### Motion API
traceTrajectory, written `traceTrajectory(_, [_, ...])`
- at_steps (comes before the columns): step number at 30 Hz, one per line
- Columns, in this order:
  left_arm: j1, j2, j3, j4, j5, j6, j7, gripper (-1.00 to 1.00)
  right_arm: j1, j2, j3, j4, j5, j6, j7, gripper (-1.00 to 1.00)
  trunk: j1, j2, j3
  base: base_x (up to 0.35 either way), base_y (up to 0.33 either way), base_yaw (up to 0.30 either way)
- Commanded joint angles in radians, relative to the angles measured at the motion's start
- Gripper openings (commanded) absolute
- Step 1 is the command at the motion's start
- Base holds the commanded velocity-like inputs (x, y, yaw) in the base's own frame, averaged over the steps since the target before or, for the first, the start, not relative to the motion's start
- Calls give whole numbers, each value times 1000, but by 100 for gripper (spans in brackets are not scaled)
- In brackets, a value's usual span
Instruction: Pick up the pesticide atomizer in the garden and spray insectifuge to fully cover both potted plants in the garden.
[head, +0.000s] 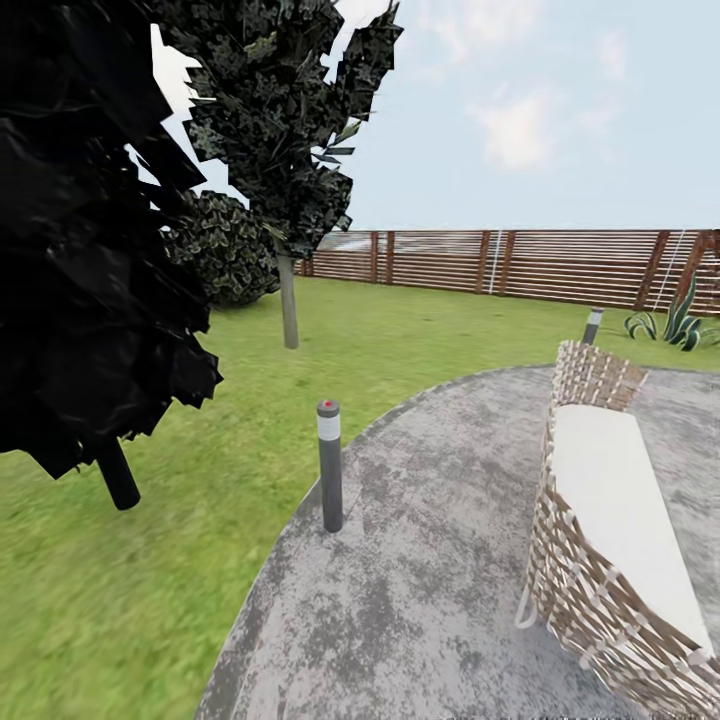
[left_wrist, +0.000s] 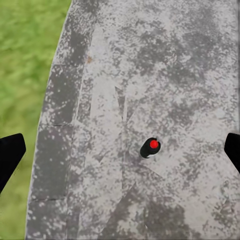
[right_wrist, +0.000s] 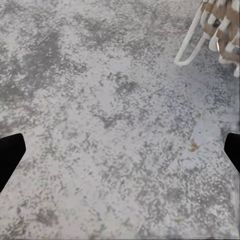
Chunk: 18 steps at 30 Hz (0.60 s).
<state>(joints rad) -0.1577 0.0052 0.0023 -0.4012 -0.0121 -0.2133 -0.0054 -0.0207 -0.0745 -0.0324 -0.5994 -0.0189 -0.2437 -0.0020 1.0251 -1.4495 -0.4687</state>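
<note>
Scene: we see the garden lawn (head: 250, 440) meeting a round mottled grey paved patch (head: 440, 560); brown slat fence (head: 520, 262) runs along the back under a pale blue sky.
Near left: a very dark, almost black foliage mass (head: 80, 230) with a dark trunk (head: 117, 472) leaning out below it.
Tree: a second tree (head: 285, 130) with a thin grey trunk stands on the grass further back, a rounded dark bush (head: 228, 245) just beside it.
Bollard: a short grey post light (head: 329, 465) with a pale band and red dot on top stands upright at the paving's edge; a second post (head: 592, 325) is well back near the fence.
Same bollard from above: in the left wrist view we look down on its red-dotted top (left_wrist: 151, 146), standing on the paving near the grass edge (left_wrist: 25, 65).
Bench: a woven brown-and-white wicker seat (head: 590, 560) with a white cushion (head: 620, 500) sits on the paving at right; its white loop foot (right_wrist: 192, 47) shows in the right wrist view.
Striped plant: a spiky plant (head: 678, 322) with pale-edged leaves stands by the fence, far right.
Left gripper (left_wrist: 120, 150): fingers spread wide, black tips at both edges, nothing between them, hanging above the paving.
Right gripper (right_wrist: 120, 150): same, fingers apart and empty, above bare paving.
Task things: we can't find the atomizer or the small potted plants here; location can't be told.
</note>
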Motion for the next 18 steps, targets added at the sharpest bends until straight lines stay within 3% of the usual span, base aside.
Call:
traceTrajectory(1, [-1, 6, -1, 1, -1, -4, -1, 100, -1, 0, -9, 1, -11, -3, 0, 100, 0, -1, -1, 0, 0, -253])
traceTrajectory(5, [-2, 14, -6, 1, 0, -4, -2, 100, -1, 2, -24, 1, -44, -2, 1, 100, 0, -1, -1, -23, 46, -262])
traceTrajectory(12, [-1, 18, -8, -5, -2, -3, -6, 100, -1, 5, -27, 0, -53, -2, 4, 100, 0, -1, -9, -45, 85, -210])
traceTrajectory(18, [-2, 18, -8, 0, -2, -3, -8, 100, -1, 6, -29, -4, -53, -2, 5, 100, 23, -43, -37, -1, 2, -138])
